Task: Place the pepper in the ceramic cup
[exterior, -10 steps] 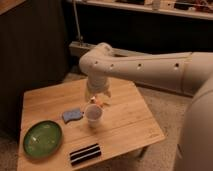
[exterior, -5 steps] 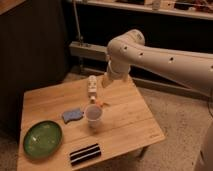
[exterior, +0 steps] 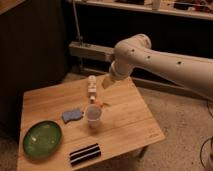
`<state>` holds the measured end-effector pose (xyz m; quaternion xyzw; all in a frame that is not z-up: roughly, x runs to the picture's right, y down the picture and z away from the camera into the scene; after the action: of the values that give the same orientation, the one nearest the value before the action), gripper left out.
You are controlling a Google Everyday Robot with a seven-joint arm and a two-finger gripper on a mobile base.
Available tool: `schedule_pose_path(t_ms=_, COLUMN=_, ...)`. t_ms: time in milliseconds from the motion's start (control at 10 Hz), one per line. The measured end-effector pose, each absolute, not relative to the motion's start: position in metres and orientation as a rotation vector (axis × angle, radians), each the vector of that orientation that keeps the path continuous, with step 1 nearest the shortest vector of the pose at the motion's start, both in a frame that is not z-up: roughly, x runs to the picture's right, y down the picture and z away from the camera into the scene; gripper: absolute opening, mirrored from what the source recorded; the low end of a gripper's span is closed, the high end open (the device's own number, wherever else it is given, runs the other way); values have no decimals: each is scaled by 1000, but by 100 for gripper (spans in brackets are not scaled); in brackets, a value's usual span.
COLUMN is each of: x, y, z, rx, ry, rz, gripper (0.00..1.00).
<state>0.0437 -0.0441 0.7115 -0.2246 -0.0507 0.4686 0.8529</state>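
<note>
The white arm (exterior: 165,60) comes in from the right, where the frame edge cuts it off, and bends down toward the back of the wooden table (exterior: 125,125). At its tip the gripper (exterior: 107,83) hangs above the table's rear part, just right of the slim white bottle (exterior: 92,86). It shows only as a pale blur, so whether it is spread or pressed together cannot be told.

A second ago the arm was low over the ceramic cup (exterior: 93,114); it is now lifted clear and has drawn back slightly to the right. The things on the table lie as before.

The green plate (exterior: 42,138) sits front left, and the black striped piece (exterior: 85,153) lies near the front edge. The blue sponge (exterior: 72,115) lies just left of the cup. The pepper (exterior: 102,103) is an orange fleck on the wood by the cup's far rim, outside it; whether they touch is unclear.
</note>
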Motion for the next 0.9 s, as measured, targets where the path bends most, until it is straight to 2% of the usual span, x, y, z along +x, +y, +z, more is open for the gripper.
schedule_pose_path(t_ms=300, x=49, y=-51, z=719, rx=-526, ry=-427, rz=667, gripper=65)
schedule_pose_path(t_ms=500, x=62, y=-59, z=718, rx=-490, ry=-597, rz=518, gripper=65)
schedule_pose_path(t_ms=700, x=61, y=-60, z=719, rx=-460, ry=-650, rz=445, gripper=65)
schedule_pose_path(t_ms=900, x=43, y=-58, z=728, rx=-458, ry=-621, rz=386, gripper=65)
